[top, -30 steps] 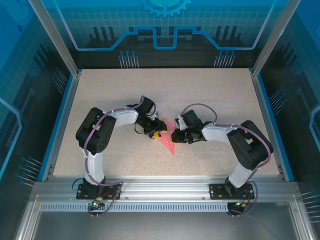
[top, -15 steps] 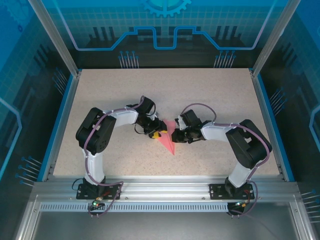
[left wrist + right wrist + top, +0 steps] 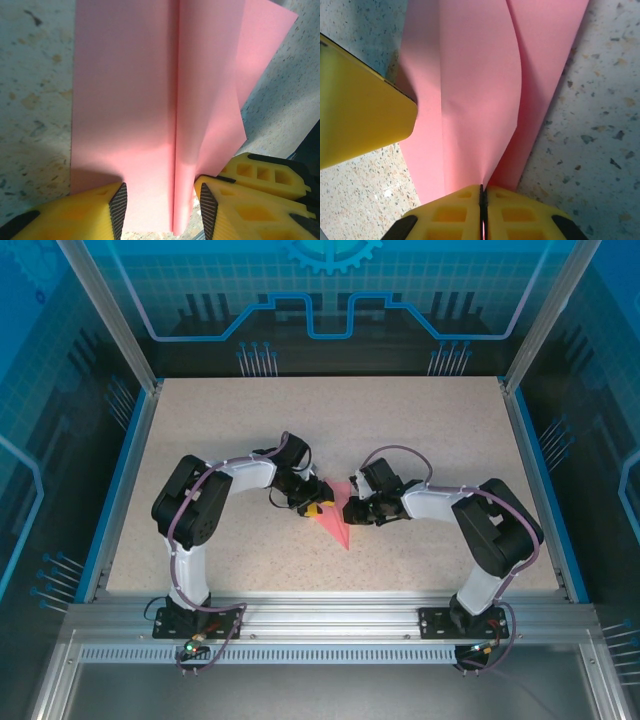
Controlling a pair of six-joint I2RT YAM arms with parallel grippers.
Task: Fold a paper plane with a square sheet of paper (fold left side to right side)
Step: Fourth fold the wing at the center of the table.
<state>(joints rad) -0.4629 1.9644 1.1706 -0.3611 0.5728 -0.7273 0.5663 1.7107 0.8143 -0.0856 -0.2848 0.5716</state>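
At the centre of the table point(image 3: 430, 440), paper plane point(image 3: 338, 523) already narrowed to a pointed dart, tip toward the table's near edge. Just left of centre, left gripper point(image 3: 160, 197) part-open, pads point(image 3: 118, 210) straddling a raised crease without squeezing it. Just right of centre, right gripper point(image 3: 481, 192) clenched on a lifted flap. Looks well along; seems to leave the left-to-right fold still to flatten and crease.

Speckled beige tabletop point(image 3: 430, 430) inside blue translucent walls point(image 3: 330, 290), aluminium frame point(image 3: 330, 615).
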